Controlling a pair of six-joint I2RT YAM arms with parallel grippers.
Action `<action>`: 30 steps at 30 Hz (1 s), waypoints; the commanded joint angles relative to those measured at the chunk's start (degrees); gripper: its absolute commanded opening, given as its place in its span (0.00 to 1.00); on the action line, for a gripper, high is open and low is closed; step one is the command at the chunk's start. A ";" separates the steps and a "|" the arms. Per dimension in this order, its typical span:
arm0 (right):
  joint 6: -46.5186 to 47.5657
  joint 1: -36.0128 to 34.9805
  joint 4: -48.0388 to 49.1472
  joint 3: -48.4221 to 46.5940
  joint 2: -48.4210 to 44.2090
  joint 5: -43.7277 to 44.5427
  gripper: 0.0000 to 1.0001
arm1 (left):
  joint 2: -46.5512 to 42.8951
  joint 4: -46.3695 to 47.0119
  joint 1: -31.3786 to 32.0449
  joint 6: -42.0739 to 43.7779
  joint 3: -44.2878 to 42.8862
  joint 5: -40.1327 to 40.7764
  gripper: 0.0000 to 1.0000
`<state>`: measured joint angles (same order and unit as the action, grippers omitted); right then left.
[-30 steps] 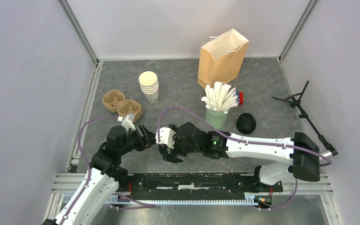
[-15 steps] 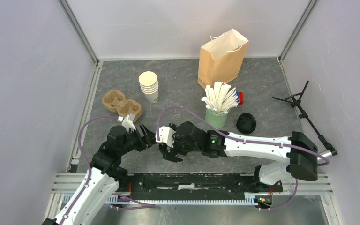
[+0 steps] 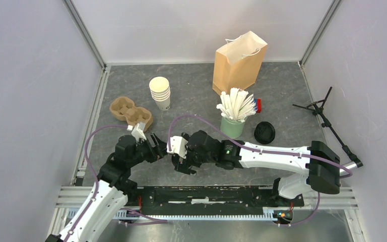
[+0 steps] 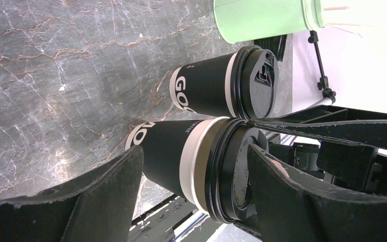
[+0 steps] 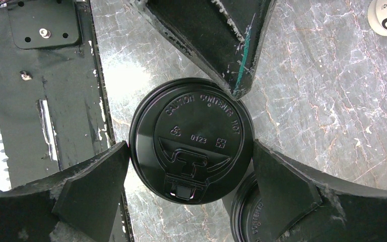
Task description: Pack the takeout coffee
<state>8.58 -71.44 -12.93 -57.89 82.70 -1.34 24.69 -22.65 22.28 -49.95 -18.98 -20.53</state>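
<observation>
Takeout coffee (image 5: 194, 121), two black-printed paper cups with round black plastic lids, stands on the grey marbled tabletop (image 4: 55, 75) between the arms. Left gripper (image 4: 195, 151) straddles the nearer cup (image 4: 181, 161), fingers apart. The right gripper (image 5: 191, 148) brackets that cup's lid from above; I cannot tell whether it presses. Both crowding one cup risks a popped lid, or tipping the second cup (image 4: 206, 91) just beside.

Glossy black plastic lid (image 5: 191, 146); matt, marble-veined tabletop (image 5: 332, 101).

Left gripper (image 4: 195, 151) jaws apart, straddling near black-lidded cup (image 4: 166, 146) — second lidded cup (image 4: 206, 85) just beside, green cup (image 4: 262, 17) beyond.
</observation>
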 commanded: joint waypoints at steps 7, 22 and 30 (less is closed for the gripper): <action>-0.45 0.42 3.33 0.36 1.35 -0.37 0.98 | -0.25 5.21 0.26 -3.14 2.55 -2.60 0.76; -0.27 0.79 3.61 0.15 2.75 0.04 0.98 | -0.57 6.59 0.65 -2.59 3.49 -3.62 0.77; -0.54 0.95 3.74 0.59 2.48 0.37 0.98 | 1.61 7.03 1.77 -2.52 4.31 -2.54 0.64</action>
<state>8.58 -70.76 -10.81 -57.52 85.08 -1.32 25.80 -18.20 23.27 -51.20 -15.07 -22.98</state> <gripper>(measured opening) 0.979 0.650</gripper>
